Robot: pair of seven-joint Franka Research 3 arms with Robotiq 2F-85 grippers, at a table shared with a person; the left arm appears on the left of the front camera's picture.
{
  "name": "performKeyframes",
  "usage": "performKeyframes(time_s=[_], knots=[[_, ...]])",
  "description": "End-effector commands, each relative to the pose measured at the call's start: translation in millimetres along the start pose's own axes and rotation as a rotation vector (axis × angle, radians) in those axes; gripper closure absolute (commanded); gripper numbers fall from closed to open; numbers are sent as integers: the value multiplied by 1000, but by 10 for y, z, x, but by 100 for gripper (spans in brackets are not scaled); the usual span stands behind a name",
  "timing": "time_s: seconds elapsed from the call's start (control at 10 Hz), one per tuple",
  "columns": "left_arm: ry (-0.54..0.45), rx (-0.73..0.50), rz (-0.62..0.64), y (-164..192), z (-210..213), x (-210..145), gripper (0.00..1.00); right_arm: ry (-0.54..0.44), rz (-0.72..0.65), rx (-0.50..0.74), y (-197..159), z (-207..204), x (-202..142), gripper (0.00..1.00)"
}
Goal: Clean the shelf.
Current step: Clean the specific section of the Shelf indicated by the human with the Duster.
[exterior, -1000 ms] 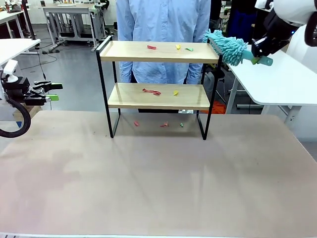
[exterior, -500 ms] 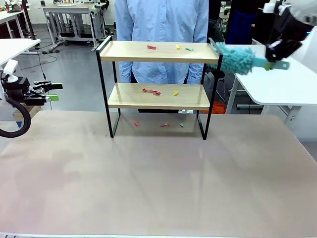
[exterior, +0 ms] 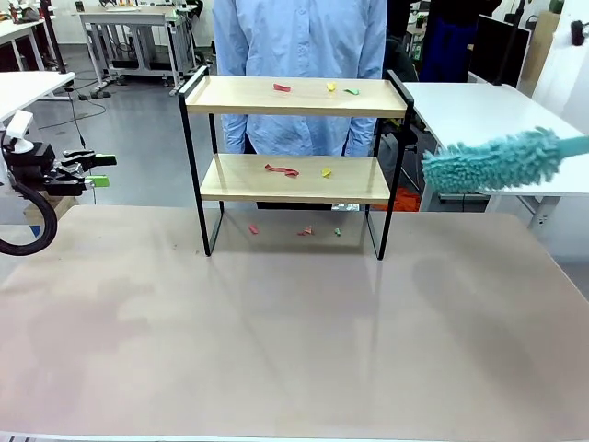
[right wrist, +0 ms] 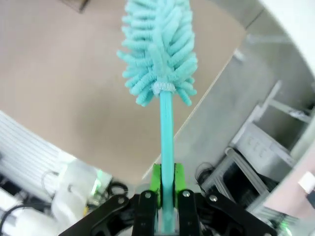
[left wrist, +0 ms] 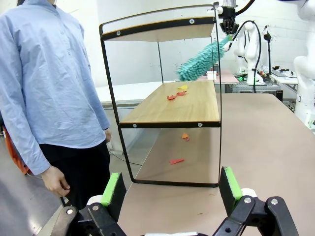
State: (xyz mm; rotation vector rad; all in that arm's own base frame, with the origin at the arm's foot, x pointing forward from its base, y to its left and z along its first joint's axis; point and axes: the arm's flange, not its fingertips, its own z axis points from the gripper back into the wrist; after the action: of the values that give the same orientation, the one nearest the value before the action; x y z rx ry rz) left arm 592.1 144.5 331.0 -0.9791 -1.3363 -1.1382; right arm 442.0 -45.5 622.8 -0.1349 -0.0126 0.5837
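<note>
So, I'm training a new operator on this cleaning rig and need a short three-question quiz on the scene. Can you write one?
1. True or false: the left claw is open.
2. Which holds the teal duster? A: left claw. B: right claw.
3. How many scraps lie on the top board of the shelf?
Key: 1 true; 2 B; 3 three.

The shelf (exterior: 373, 98) stands on the table (exterior: 294, 350) at its far middle, with a person (exterior: 304, 37) just behind it. Scraps (exterior: 282, 87) lie on the top board (exterior: 239, 95), on the lower board (exterior: 239, 181) and on the table beneath. A duster (exterior: 492, 163) hangs to the right of the shelf, apart from it. The left claw (exterior: 99, 170) sits far left.
</note>
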Motion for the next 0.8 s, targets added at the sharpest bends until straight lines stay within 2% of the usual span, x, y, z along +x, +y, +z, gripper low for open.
performKeyframes(time_s=[0.0, 0.2, 0.4, 0.7], knots=[[5, -4, -2, -12, -3, 18, 0, 76, 155, -12, 107, -5, -278, 87], [5, -4, -2, -12, -3, 18, 0, 127, 327, 85, 336, 8, -527, 87], [5, -4, -2, -12, -3, 18, 0, 146, 521, 136, 658, -41, -589, 87], [5, -4, -2, -12, -3, 18, 0, 117, 739, 201, 1111, -311, -252, 87]])
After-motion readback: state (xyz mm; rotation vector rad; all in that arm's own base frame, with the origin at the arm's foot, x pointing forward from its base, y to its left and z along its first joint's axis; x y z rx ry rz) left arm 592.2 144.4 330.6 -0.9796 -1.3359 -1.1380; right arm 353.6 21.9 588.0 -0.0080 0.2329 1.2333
